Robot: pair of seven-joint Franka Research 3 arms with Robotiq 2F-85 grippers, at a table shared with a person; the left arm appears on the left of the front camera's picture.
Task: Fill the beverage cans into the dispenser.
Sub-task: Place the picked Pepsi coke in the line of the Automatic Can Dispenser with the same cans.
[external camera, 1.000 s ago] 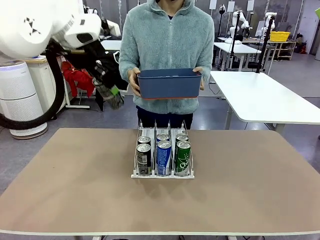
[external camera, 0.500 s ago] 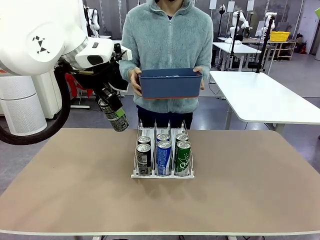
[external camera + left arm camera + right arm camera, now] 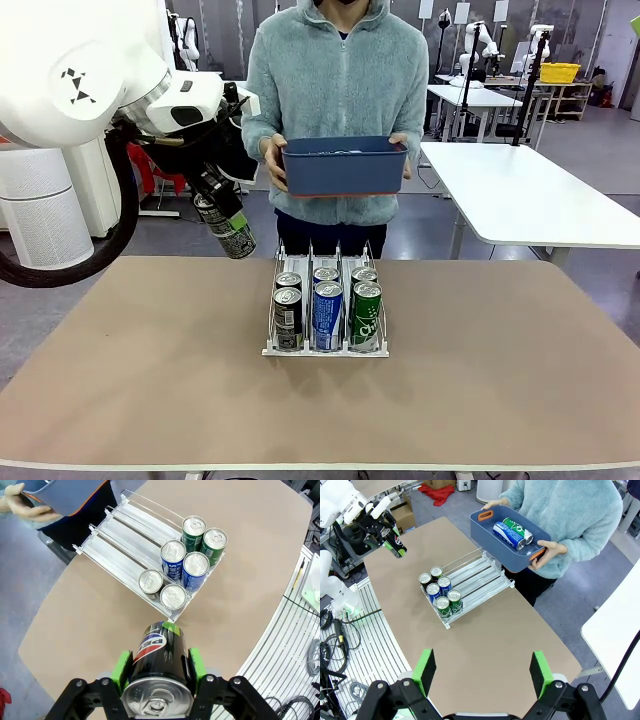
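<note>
Dispenser (image 3: 325,351) on table (image 3: 150,380): 6 cans (image 3: 327,315) loaded, 2 per lane. Left claw (image 3: 159,665) clenched on black Pepsi can (image 3: 231,233), airborne, far-left of dispenser. Right claw (image 3: 483,672) released, empty. Tub (image 3: 343,170) holds 2 more.

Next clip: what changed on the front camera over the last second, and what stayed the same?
The left gripper, shut on a dark can, came down toward the table and closer to the far left corner of the dispenser, mostly in the first half second. Nothing was grasped or released. The six cans in the dispenser stayed put. The person kept holding the blue tub, which drifted slightly right.
</note>
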